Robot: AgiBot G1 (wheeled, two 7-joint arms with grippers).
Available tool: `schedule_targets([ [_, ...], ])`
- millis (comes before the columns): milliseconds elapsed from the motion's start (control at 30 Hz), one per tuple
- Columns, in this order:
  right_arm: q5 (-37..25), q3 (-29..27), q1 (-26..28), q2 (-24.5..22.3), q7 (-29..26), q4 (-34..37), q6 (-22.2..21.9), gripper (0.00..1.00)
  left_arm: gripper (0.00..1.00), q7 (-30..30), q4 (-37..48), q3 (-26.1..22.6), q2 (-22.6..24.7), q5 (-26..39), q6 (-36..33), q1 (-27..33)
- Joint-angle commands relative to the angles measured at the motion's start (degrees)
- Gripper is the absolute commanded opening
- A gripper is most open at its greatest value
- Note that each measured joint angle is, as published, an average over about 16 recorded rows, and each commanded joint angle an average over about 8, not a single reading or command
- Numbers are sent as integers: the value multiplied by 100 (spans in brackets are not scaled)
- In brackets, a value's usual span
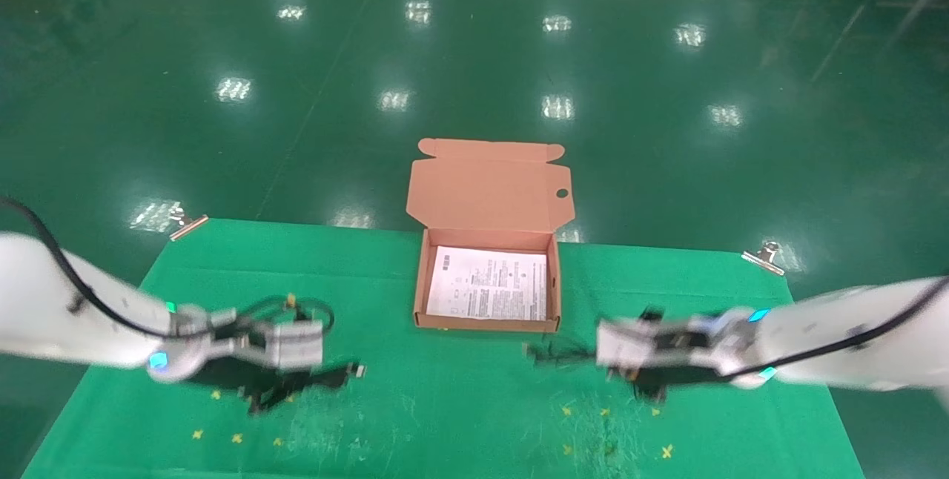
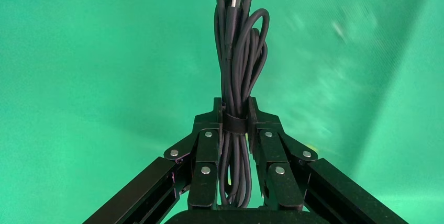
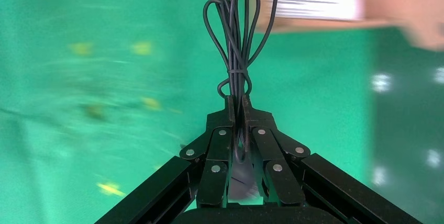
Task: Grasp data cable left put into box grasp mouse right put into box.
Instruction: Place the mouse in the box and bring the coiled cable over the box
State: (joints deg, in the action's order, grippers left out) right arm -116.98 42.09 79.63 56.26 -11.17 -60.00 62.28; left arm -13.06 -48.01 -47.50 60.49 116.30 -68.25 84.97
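Simultaneously carries two loads above the green bench (image 1: 460,405), one on either side of the box (image 1: 419,286). Clamps the data cable (image 2: 238,51) in the left gripper (image 2: 235,114), jaws narrowed onto the bundle right at its strap, likely because that band keeps the coils together and stops any loop from slipping loose in transit. Lets the plug end jut out past the jaws, toward the box.

Pinches the mouse cord (image 3: 238,35) in the right gripper (image 3: 238,109), jaws nearly shut on the thin wound loops at their tie. Leaves the mouse itself hard to pick out; perhaps hangs below the wrist, though cannot say for sure.

Keeps the box open at the bench's far middle, lid flap raised, with a printed sheet (image 1: 489,282) lying flat inside. Looks set for two short inward moves, with neither item over the box yet.
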Motion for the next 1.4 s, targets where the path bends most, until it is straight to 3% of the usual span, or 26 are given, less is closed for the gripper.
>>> schedule_targets([
  [33,86,-157,88,-260,-196,-320,13,0,0,48,-250,68,-94,-82,-28,104],
  [200,-18,-458,434,-477,-607,-926,-226,0,0,-226,-922,132,-109,182,140,390],
  [367,-29,-621,850,-193,-633,-969,-568,0,0,-571,-1329,131,96,663,435,673],
  [667,235,-668,1701,884,243,272,-1271,0,0,-986,-1268,115,614,1476,946,1168],
  [900,419,-625,2173,1403,959,1140,-1458,0,0,-1031,-1183,128,793,1695,1139,1387],
  [1067,487,-606,2253,1551,1121,1300,-1475,0,0,-995,-1217,122,793,1735,1165,1414],
  [1400,518,-536,1915,1650,1042,1266,-1449,0,0,-1120,-1492,46,433,1854,845,1159],
])
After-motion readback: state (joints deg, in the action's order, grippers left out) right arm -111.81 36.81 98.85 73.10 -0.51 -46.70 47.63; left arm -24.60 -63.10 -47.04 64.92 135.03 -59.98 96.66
